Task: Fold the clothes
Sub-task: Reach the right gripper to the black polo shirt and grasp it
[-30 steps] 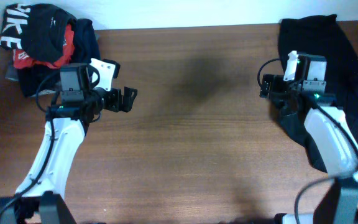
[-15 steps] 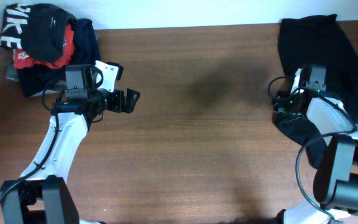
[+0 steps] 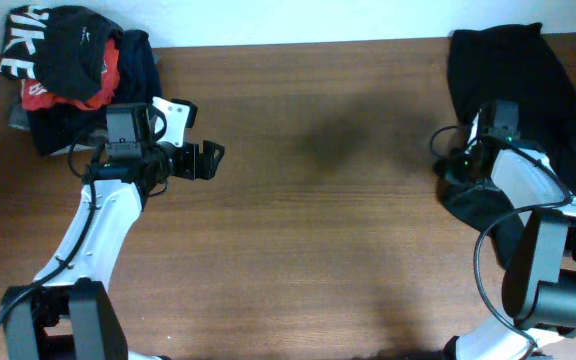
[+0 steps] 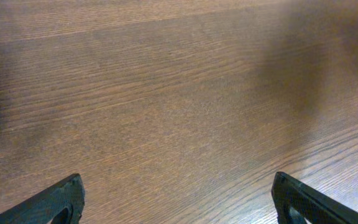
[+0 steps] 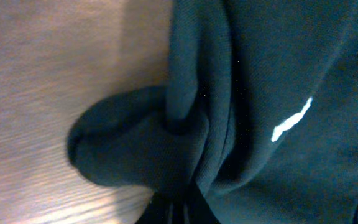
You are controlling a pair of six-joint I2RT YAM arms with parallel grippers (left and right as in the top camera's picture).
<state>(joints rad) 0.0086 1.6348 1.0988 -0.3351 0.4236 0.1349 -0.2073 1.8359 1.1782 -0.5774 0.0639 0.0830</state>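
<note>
The right gripper [image 3: 463,168], the nearer arm, clamps the 9 o'clock edge of the black T-shirt [image 3: 513,60], which runs 12-to-6; the left gripper [image 3: 208,160] gapes, well apart

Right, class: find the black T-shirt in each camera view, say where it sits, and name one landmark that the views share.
Overhead: the black T-shirt lies at the far right, from the top corner down along the right edge.
Left wrist: not in it.
Right wrist: the black T-shirt fills the centre and right, bunched into a fold at bottom centre.
Shared landmark: the brown wooden table, with bare wood showing in all three views.
</note>
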